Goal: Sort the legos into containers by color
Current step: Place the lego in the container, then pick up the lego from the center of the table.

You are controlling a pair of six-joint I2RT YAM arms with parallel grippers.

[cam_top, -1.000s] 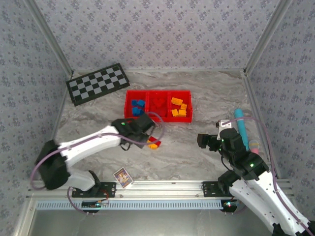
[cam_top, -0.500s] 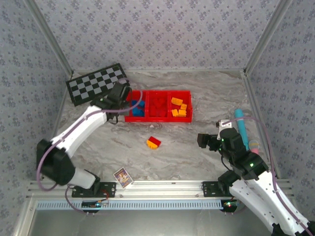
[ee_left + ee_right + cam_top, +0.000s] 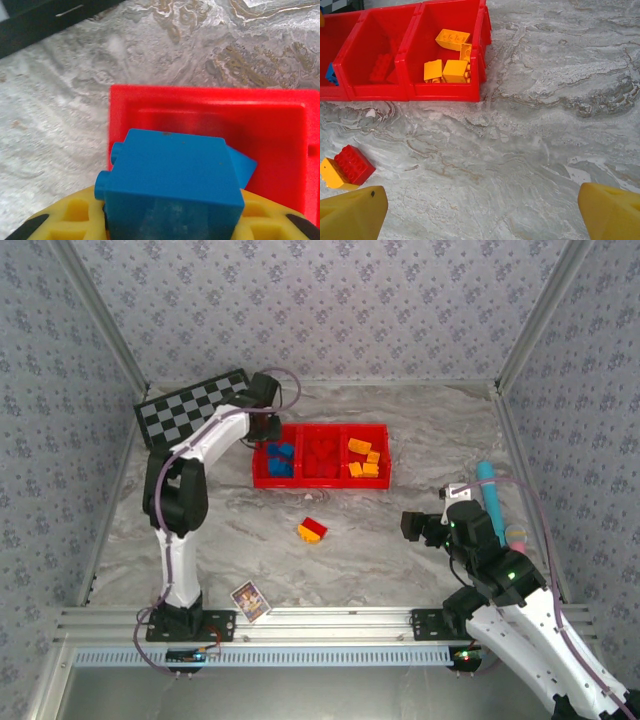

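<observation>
**Marble table** (image 3: 420, 430): walled at the far edge and both sides. Broad bare surface lies to the right of and in front of the red tray (image 3: 320, 482).

**Red tray:** three compartments side by side, centred between the side walls, toward the far wall. Its far left corner is near the checkerboard (image 3: 190, 412), not touching it.

**Left gripper** (image 3: 268, 426): hangs over the tray's far left corner, clamped on a blue brick (image 3: 170, 175). The brick is above the rim of the left compartment (image 3: 280, 145).

**Right gripper** (image 3: 413, 526): over bare table right of centre, with its fingers (image 3: 352, 212) spread wide and nothing between them.

**Sorted bricks:** blue bricks (image 3: 281, 460) in the left compartment, red bricks (image 3: 322, 454) in the middle, orange-yellow bricks (image 3: 363, 460) in the right.

**Loose red brick** (image 3: 354, 164) and **loose orange brick** (image 3: 332, 174): touching each other on open table, well apart from the tray's near wall.

**Picture card** (image 3: 250, 599): at the near edge.
</observation>
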